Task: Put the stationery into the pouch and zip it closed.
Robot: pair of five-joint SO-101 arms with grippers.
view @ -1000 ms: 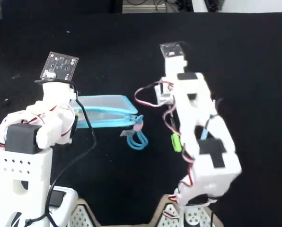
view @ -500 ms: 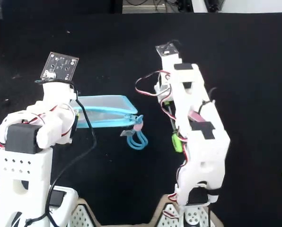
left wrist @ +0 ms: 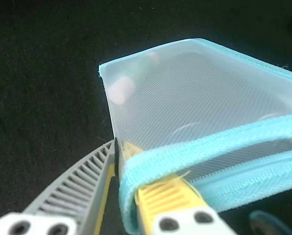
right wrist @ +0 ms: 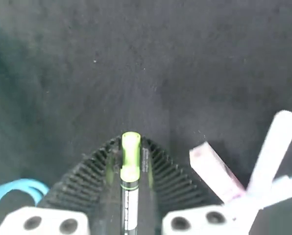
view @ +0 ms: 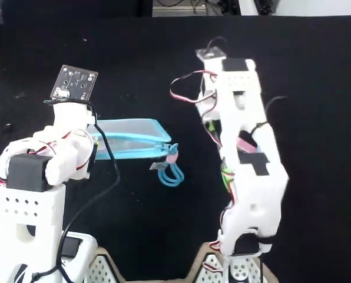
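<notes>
pouch (view: pixel 131 132): see-through, light blue zip edge, left end held up off the black table (view: pixel 317 88)
left tool (left wrist: pixel 119 152): pinches the pouch edge
right tool (right wrist: pixel 130 144): holds a green-capped pen (right wrist: pixel 128 196)

A passage is left between the pouch (view: pixel 131 134) and the right arm (view: pixel 249 171), narrowed by the blue loop (view: pixel 172 175) lying at the pouch's zipper end.
</notes>
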